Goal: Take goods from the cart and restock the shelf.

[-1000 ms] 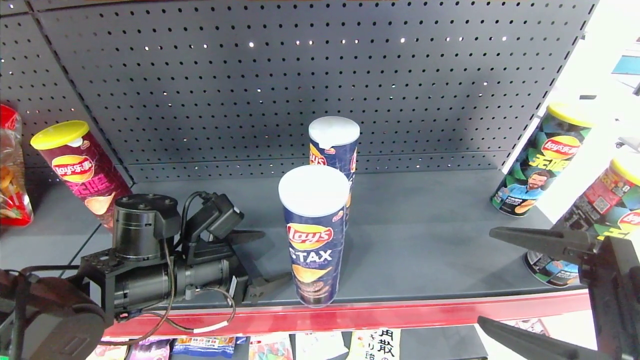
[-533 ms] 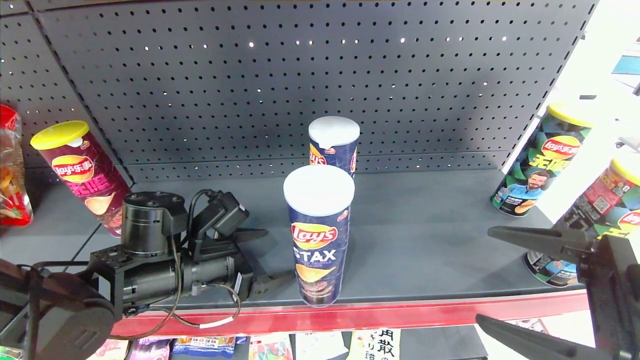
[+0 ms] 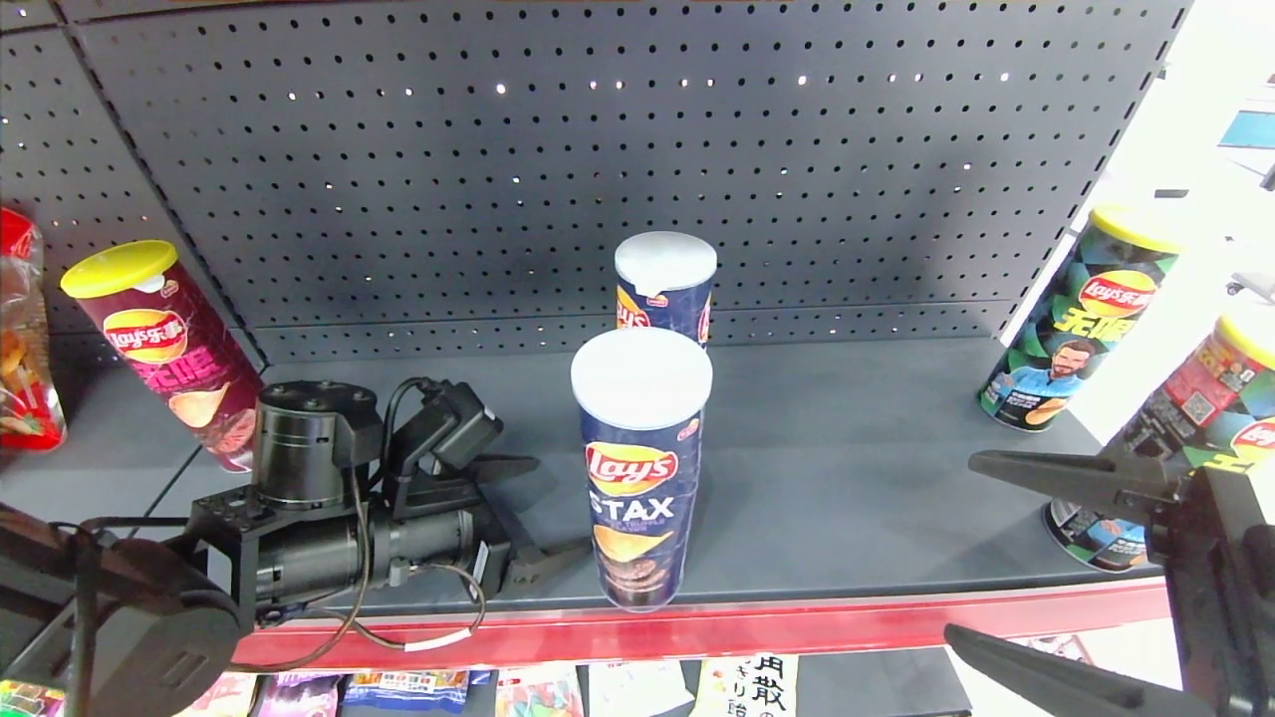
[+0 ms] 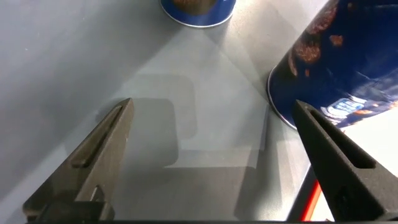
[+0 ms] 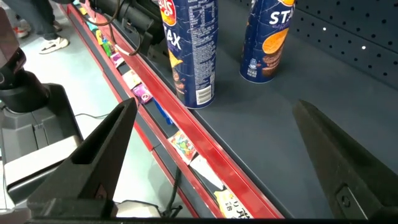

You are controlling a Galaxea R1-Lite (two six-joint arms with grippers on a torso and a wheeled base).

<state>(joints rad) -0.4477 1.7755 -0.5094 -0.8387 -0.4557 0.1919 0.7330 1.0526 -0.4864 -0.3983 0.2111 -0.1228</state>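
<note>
Two blue chip cans with white lids stand upright on the grey shelf. The front can is near the red front edge, the rear can close behind it by the pegboard. My left gripper lies low on the shelf just left of the front can, open and empty, its nearer fingertip at the can's base. In the left wrist view the front can sits outside the open gripper, beside one finger. My right gripper hangs open and empty off the shelf's right front; its wrist view shows both cans.
A maroon can with a yellow lid and a red bag stand at the left. Two green cans with yellow lids stand at the right. The pegboard closes the back. Snack packets lie below the red edge.
My left arm has shifted right along the shelf, and the front blue can has slid a little to the right with it. The right gripper has stayed put.
</note>
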